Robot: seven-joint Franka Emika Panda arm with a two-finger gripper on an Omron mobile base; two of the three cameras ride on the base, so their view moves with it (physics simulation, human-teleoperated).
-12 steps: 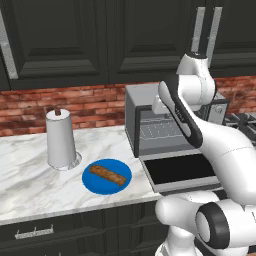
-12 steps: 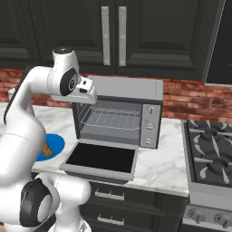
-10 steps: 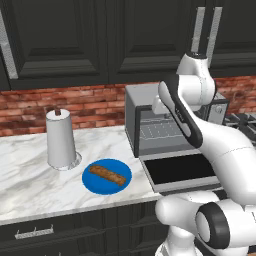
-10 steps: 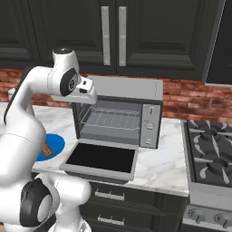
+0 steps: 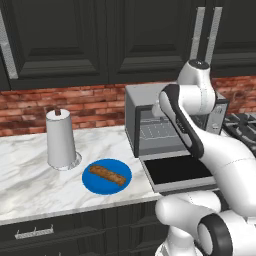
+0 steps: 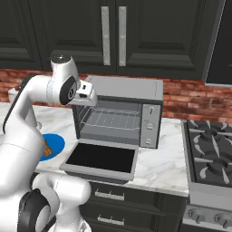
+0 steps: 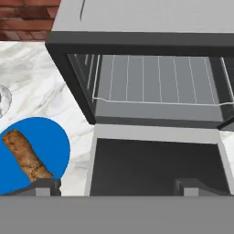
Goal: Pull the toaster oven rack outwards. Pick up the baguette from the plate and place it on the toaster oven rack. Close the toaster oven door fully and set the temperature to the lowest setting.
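The baguette lies flat on the blue plate, its long axis running diagonally across the disc: in the left base view one end points toward the paper towel roll at the back left and the other toward the front edge of the marble table, nearer the oven. The plate sits on the table between the roll and the toaster oven, just beside the lowered toaster oven door, which lies flat and open with its dark glass facing up. Inside the cavity the toaster oven rack rests level and fully within the oven, its long side parallel to the front opening. The hand hangs in the air above the front of the open door, looking down and into the cavity, with its two fingertips spread wide apart and nothing between them; the baguette's near end shows just beside one tip in the hand view. On the oven's right panel a column of round knobs faces forward. A gas stove stands to the right of the oven.
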